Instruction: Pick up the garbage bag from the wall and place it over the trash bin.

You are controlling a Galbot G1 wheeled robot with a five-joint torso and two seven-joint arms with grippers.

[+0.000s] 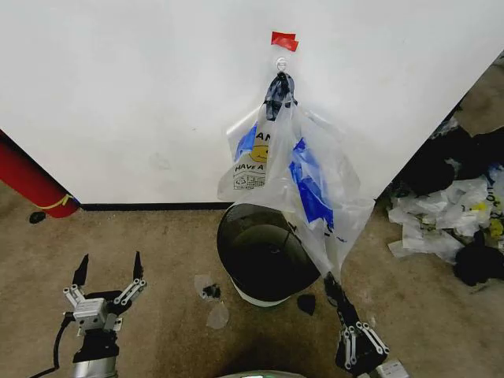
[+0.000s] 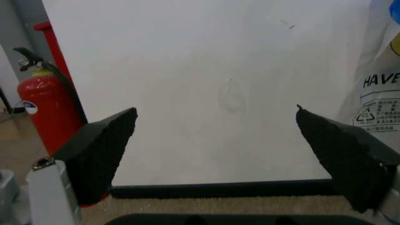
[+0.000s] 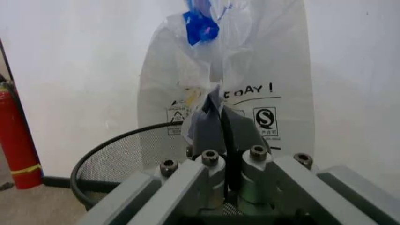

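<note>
The garbage bag hangs from a hook at upper centre, above the trash bin. Right tool clenched on its lower corner; left tool released, lower left. Judged next: unhooking.

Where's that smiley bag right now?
In the head view the garbage bag hangs from a hook on the wall, draping over the trash bin, its lower corner pinched by the right gripper.

A red fire extinguisher stands on the brown carpet at the left. Two red tape pieces are above a hook. A pile of white and black bags, probably rubbish, lies at the right.
</note>
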